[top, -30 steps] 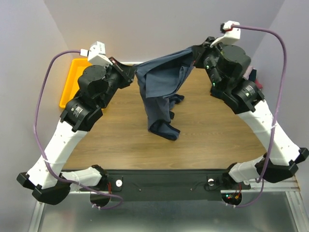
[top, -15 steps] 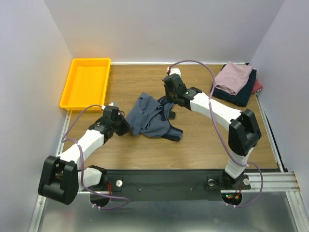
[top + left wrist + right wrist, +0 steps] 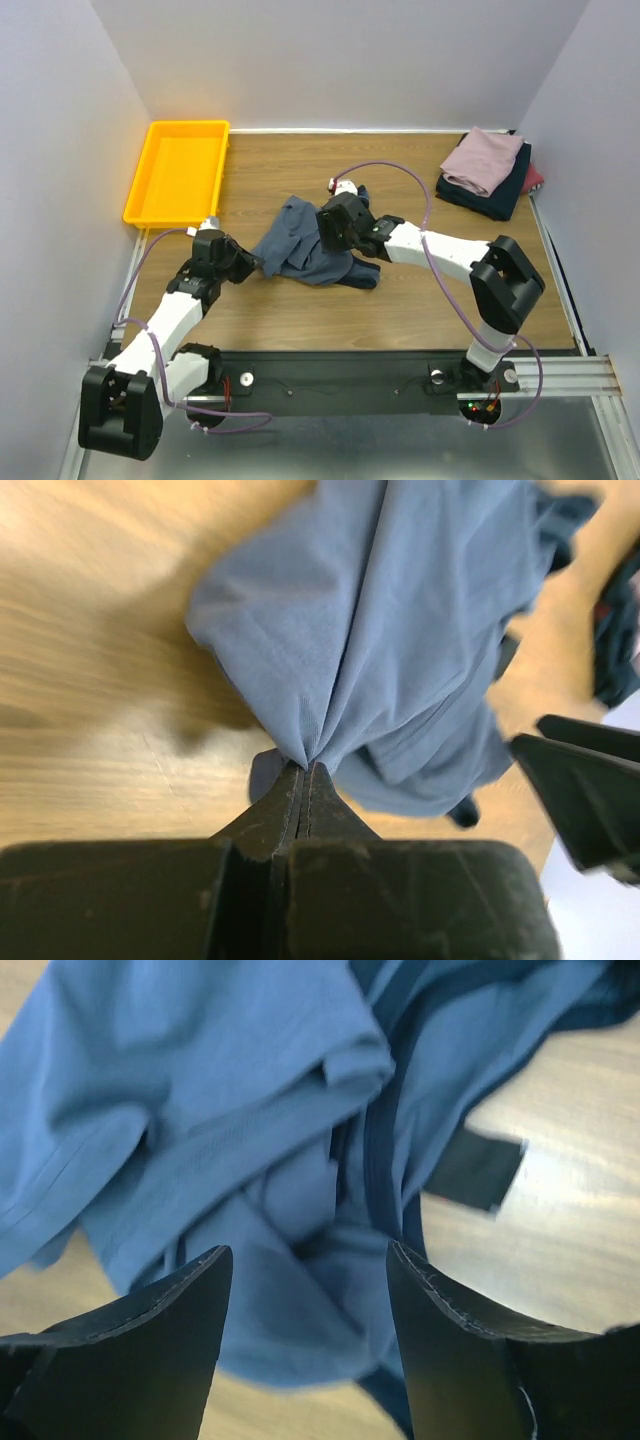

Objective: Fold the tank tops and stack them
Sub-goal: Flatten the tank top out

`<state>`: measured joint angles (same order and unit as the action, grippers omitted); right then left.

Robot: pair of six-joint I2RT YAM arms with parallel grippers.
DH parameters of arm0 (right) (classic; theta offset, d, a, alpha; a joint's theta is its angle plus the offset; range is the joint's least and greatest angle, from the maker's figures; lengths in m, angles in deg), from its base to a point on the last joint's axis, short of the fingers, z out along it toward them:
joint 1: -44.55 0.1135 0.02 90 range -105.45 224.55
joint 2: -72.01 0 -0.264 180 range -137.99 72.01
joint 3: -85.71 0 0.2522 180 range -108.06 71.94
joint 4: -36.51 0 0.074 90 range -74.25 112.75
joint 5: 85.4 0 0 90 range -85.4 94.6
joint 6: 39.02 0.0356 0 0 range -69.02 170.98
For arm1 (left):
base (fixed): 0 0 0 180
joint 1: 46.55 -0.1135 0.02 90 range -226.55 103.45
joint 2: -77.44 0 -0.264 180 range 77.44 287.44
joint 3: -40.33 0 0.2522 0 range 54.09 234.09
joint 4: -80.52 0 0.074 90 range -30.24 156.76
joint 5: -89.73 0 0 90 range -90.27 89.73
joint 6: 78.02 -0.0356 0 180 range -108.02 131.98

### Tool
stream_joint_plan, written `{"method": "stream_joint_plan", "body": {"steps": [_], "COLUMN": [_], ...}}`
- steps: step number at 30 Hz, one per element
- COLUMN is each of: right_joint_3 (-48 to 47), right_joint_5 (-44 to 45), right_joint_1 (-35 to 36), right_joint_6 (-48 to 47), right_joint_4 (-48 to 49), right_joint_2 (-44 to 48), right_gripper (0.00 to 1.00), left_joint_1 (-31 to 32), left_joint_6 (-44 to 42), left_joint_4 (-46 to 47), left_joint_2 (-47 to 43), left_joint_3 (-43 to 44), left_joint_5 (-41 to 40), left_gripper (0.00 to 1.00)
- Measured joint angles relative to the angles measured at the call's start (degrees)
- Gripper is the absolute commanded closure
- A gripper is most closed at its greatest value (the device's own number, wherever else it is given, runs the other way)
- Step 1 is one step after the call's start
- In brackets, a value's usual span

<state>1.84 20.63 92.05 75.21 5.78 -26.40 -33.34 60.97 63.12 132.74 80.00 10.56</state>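
Left claw [image 3: 305,767] pinches the slate-blue tank top [image 3: 295,240] at its 8 o'clock edge. Right claw [image 3: 305,1260] is spread over the crumpled cloth, whose shape is lost in folds.

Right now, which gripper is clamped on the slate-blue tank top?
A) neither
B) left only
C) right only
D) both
B: the left gripper is pinched shut on a bunched fold of the slate-blue tank top, while the right gripper hangs over the cloth with its jaws apart.
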Motion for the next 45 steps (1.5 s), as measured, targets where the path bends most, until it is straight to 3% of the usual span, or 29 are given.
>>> {"method": "stream_joint_plan", "body": {"steps": [14,16,17,19,20,24,31,32,39,45], "right_joint_3": [-7.61,-8.15,-8.31,-8.63,-8.81,-12.07,-13.64,-13.77,-21.0,-20.0], "right_joint_5": [0.94,1.01,1.07,0.96,0.68,-0.79,-1.53,-1.53,-11.72,-25.79], "right_joint_1": [-4.35,-5.55,-6.25,-7.54,-8.13,-10.27,-11.93,-12.02,-13.6,-13.27], "right_joint_6": [0.35,0.76,1.16,1.9,2.14,3.06,2.75,2.6,-1.2,-3.3], "right_joint_4": [9.22,10.34,11.45,13.4,14.12,15.82,17.07,16.81,15.41,15.89], "right_joint_2": [-14.88,-14.99,-14.97,-14.97,-14.99,-16.31,-15.85,-15.5,-12.94,-16.0], "right_gripper": [0.35,0.43,0.56,0.69,0.83,0.99,0.98,0.9,0.64,0.54], "left_joint_1": [-3.39,-4.22,-4.76,-5.95,-6.67,-8.98,-11.89,-12.17,-12.5,-12.59], "left_joint_6": [-2.12,-2.82,-3.32,-4.17,-4.7,-6.34,-9.16,-9.55,-10.88,-10.84], "left_joint_4": [-2.23,-2.78,-3.34,-3.87,-4.15,-5.49,-9.44,-10.14,-10.21,-9.75], "left_joint_2": [1.07,1.09,1.09,1.09,1.09,1.16,3.61,4.13,5.6,5.6], "left_joint_3": [3.58,5.55,6.84,8.98,9.97,13.05,22.53,24.81,31.28,27.19], "left_joint_5": [-0.35,-0.33,-0.35,-0.37,-0.33,0.07,1.68,1.99,3.32,4.55], "left_gripper": [1.0,1.0,1.0,1.0,1.0,1.0,1.0,1.0,1.0,1.0]}}
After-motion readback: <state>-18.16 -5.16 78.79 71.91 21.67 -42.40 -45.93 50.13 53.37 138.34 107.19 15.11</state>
